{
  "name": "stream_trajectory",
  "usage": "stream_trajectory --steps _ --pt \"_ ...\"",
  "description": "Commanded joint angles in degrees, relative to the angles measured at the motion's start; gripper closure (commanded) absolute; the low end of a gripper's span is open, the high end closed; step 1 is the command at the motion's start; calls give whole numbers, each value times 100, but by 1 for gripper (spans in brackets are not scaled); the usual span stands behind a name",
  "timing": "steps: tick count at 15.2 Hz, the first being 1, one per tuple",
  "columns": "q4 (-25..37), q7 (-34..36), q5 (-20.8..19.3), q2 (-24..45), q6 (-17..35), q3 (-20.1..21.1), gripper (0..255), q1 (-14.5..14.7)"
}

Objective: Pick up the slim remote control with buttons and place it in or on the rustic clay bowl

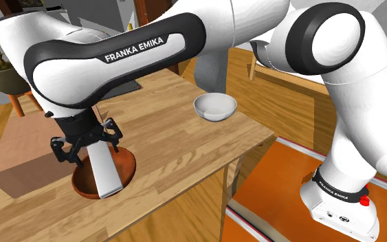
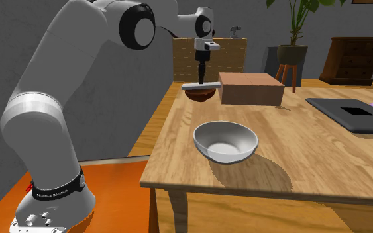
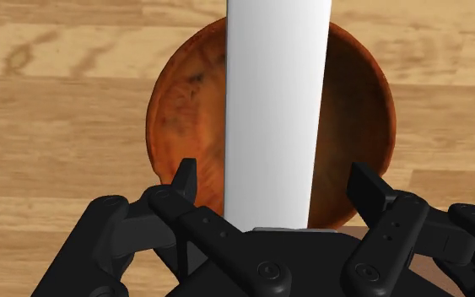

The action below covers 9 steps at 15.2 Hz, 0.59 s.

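Plainly, arm lettered FRANKA EMIKA; remote over bowl.

Remote: slim plain white slab, lying flat across the bowl, near end overhanging the rim. Bowl: reddish-brown, mottled, upright, shoulder view's lower left.

1. You are looking at a light wooden worktop with visible plank grain.
2. A white bowl stands upright on it, close to the worktop's near edge in the second exterior view.
3. A brown box rests farther back, well apart from the white bowl.
4. A dark flat slab lies at that view's right.
5. Behind the worktop you can see a potted plant on a stool, and a dark wooden dresser.
6. The floor beside the worktop is orange.
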Motion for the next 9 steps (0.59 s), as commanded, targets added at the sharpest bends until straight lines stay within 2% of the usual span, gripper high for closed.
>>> stream_trajectory --steps 1,2,9 --pt "391 -27 5 24 -362 4 0 58" --pt "581 -39 4 45 -528 4 0 88" --pt "582 -39 4 45 -528 4 0 88"
